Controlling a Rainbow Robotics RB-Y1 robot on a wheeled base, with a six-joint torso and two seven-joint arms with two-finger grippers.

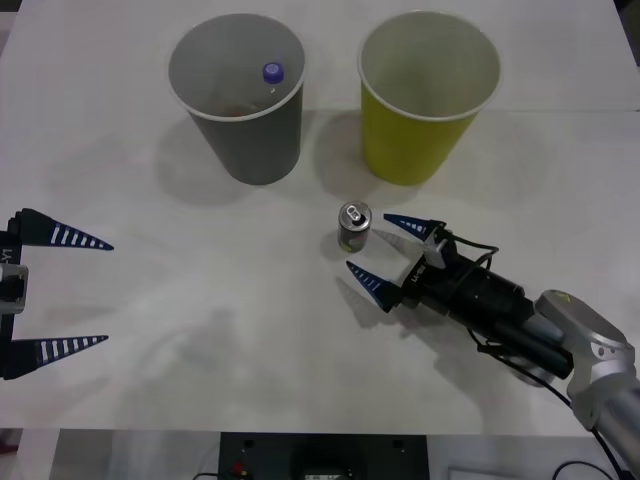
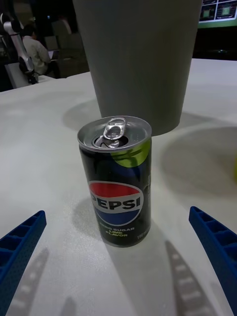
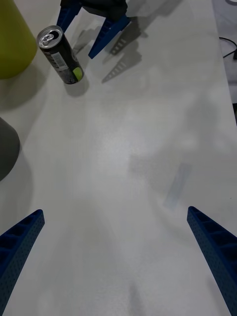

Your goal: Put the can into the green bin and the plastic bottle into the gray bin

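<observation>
- Front view: right tool low over the white surface, blue fingers spread wide apart, nothing between them.
- Just ahead of that tool's fingertips, the can upright, long axis vertical, silver pull-tab top facing up; close to the far fingertip, not touching either finger as far as can be seen.
- To the right of the can as seen from the right tool, the green bin upright, open mouth up, near the can but apart from it.
- Off to the side of the green bin, farther from the right tool, the gray bin upright too; inside it the plastic bottle, blue-purple cap up, leaning by the far inner wall.
- Right wrist view: can centred between the two spread fingers, ahead of the tips, label turned toward the tool; gray bin standing straight behind the can.
- Left tool well apart from the can, out by the surface's near left edge, fingers wide apart, holding nothing.
- Left wrist view: far ahead of the left tool's fingers, the can standing by the green bin, with the right tool just beside it; bare surface between.
</observation>
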